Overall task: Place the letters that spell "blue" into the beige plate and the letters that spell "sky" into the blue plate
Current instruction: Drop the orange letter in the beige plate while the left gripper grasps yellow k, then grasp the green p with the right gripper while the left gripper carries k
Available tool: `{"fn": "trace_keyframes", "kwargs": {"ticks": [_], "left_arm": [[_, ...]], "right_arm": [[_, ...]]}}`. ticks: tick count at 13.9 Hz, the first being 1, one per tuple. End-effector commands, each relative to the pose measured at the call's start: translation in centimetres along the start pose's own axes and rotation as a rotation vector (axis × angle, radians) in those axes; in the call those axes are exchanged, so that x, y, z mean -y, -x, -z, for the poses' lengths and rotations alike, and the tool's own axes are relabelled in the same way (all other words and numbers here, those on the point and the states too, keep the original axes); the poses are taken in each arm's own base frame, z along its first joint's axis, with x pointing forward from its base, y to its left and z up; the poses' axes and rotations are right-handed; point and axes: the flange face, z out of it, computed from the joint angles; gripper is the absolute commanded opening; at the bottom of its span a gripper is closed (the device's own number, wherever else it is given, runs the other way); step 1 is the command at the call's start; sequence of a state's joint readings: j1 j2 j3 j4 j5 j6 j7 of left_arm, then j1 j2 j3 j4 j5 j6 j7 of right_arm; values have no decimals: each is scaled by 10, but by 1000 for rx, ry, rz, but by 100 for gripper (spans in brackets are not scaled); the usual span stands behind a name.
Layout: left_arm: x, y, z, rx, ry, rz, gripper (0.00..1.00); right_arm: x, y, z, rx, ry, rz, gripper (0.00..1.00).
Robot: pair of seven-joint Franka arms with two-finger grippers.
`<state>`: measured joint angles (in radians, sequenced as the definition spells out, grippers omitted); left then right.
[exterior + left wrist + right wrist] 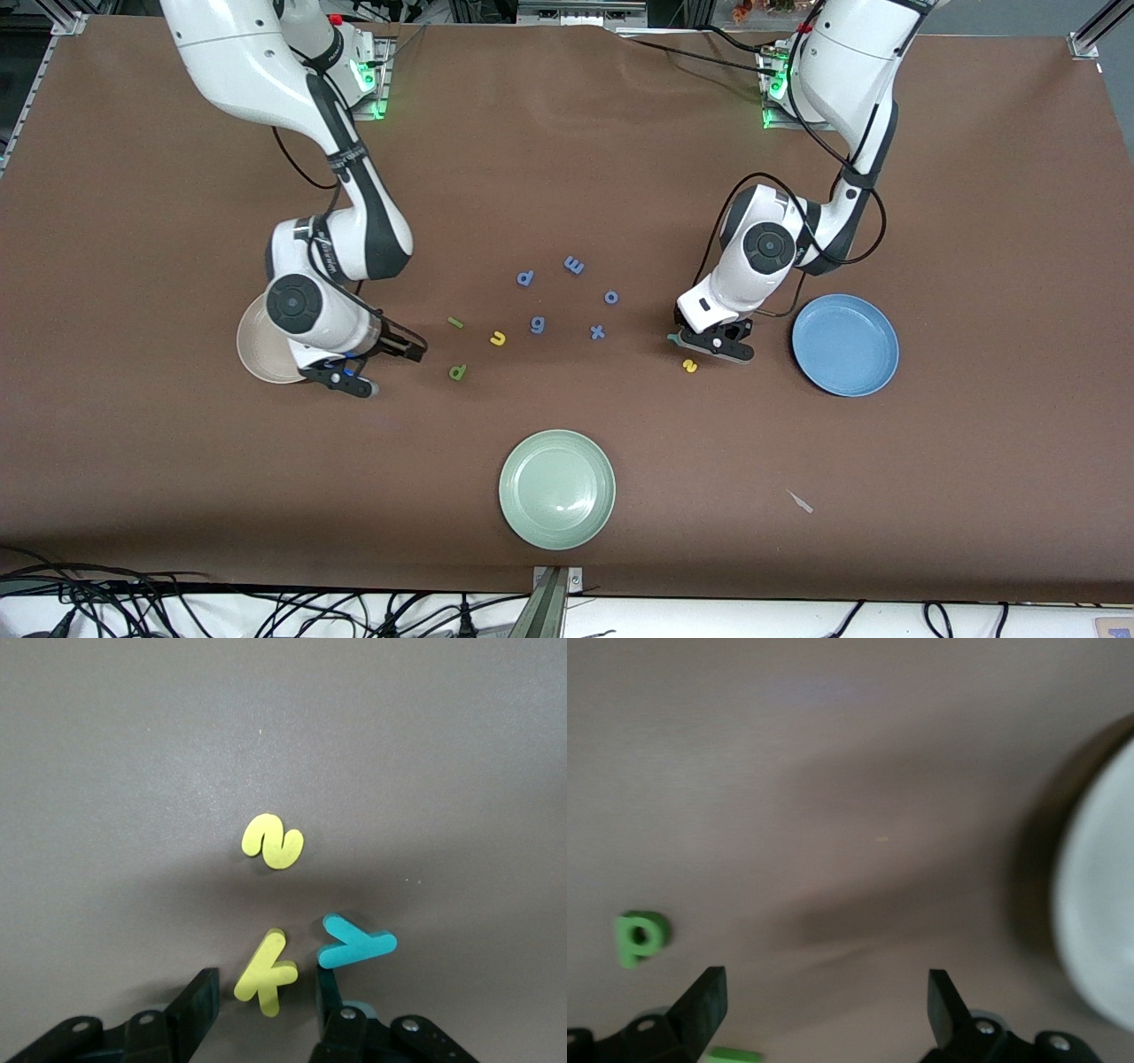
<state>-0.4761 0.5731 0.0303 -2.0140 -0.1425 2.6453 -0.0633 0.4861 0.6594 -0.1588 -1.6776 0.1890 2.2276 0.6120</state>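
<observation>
While both plates look bare, the left gripper (264, 997) straddles the yellow k (264, 973) near the blue plate (844, 345), jaws not touching it; the right gripper (824, 1010) hangs open beside the beige plate (257, 347).

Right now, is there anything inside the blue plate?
No. The blue plate shows only its bare inside. The yellow s lies on the table beside it, by the left hand. What may lie under the plate cannot be seen.
</observation>
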Motion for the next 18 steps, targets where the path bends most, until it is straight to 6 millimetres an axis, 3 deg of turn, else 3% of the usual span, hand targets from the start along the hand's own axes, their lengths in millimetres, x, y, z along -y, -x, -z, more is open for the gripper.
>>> {"fn": "trace_keyframes", "kwargs": {"ticks": [1,6,11,15,18], "left_arm": [[-3,-4,-4,-6,3,-1,46],[-4,-5,-4,-9,4,0,46],[-3,-5,-3,-9,4,-1,19],[-1,-7,2,-17,6,-1,16],[9,-14,23,-47,9,10,16]], "right_arm": [[39,-3,-11,-13,-21,-109,100],[81,4,-23,-27,-68,-197,100],[85,6,-31,-28,-80,-181,96],[86,9,-36,-22,-76,-190,45],[89,14,-39,-20,-71,-181,26]]}}
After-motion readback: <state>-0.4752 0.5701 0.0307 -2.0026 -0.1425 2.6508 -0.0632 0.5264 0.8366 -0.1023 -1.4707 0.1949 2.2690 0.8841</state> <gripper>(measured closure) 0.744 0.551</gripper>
